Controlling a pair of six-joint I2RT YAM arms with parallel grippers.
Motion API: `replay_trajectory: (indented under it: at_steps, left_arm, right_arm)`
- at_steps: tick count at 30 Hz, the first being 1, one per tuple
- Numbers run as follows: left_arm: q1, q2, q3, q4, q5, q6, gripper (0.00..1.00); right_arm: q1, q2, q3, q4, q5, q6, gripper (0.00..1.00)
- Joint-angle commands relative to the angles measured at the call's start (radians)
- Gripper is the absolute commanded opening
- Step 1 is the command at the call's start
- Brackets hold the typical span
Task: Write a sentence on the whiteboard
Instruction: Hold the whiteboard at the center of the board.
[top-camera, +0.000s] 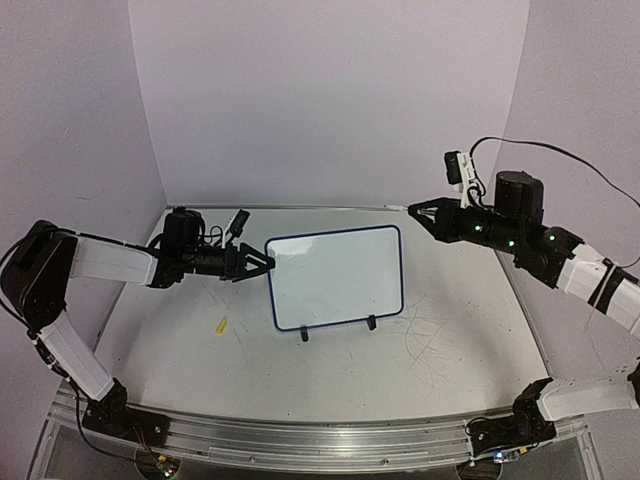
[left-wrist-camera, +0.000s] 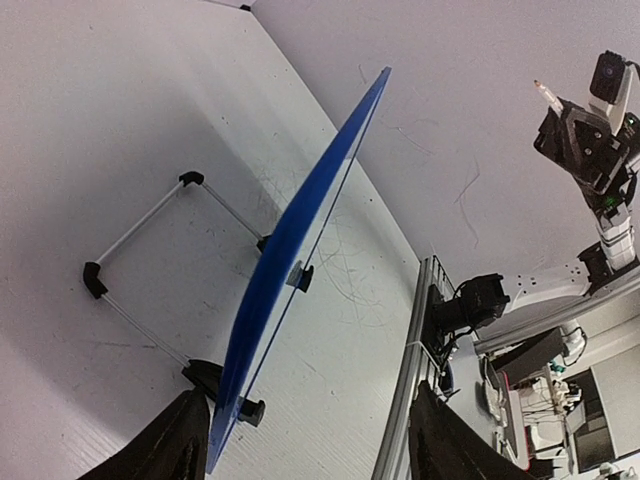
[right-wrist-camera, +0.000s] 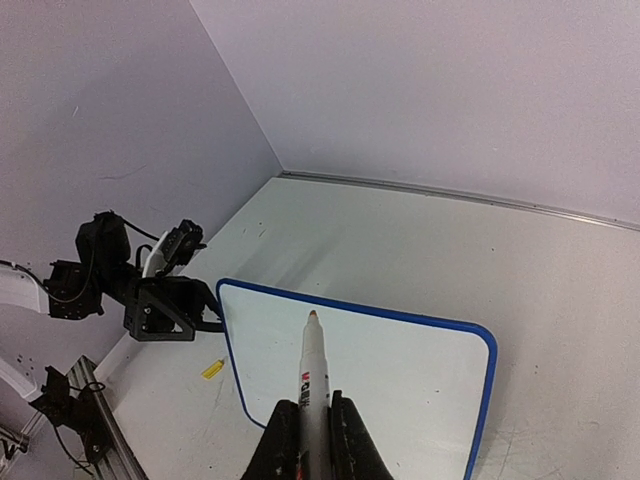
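Two fingers (right-wrist-camera: 283, 440) of right gripper (right-wrist-camera: 314, 405) clenched on a marker (right-wrist-camera: 312, 355), bare tip pointing forward, held in the air right of the whiteboard (top-camera: 335, 280) and well apart from it. On the other arm, left gripper (left-wrist-camera: 310, 392) spread wide, the board's left edge sits between its fingers, close to one; contact cannot tell. Whiteboard stands upright mid-table (top-camera: 450, 350) on two black clip feet (top-camera: 304, 335), wire stand (left-wrist-camera: 140, 225) behind it. Small yellow piece (top-camera: 221, 325) lies on table left of board
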Motion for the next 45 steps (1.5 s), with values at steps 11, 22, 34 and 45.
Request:
replay_trajectory:
  at_steps: [11, 22, 34, 45]
  left_arm:
    - [0.004, 0.119, 0.035, 0.096, 0.106, 0.056, 0.46]
    - [0.011, 0.164, 0.085, 0.103, 0.139, 0.045, 0.36]
    - [0.028, 0.177, 0.101, 0.103, 0.152, 0.092, 0.26]
    - [0.027, 0.189, 0.128, 0.103, 0.162, 0.120, 0.19]
  right_arm:
    - [0.013, -0.005, -0.003, 0.086, -0.054, 0.008, 0.00]
    - [0.017, -0.015, -0.013, 0.093, -0.063, 0.007, 0.00]
    - [0.019, -0.012, -0.013, 0.093, -0.066, 0.005, 0.00]
    - [0.025, 0.025, -0.001, 0.104, -0.078, 0.005, 0.00]
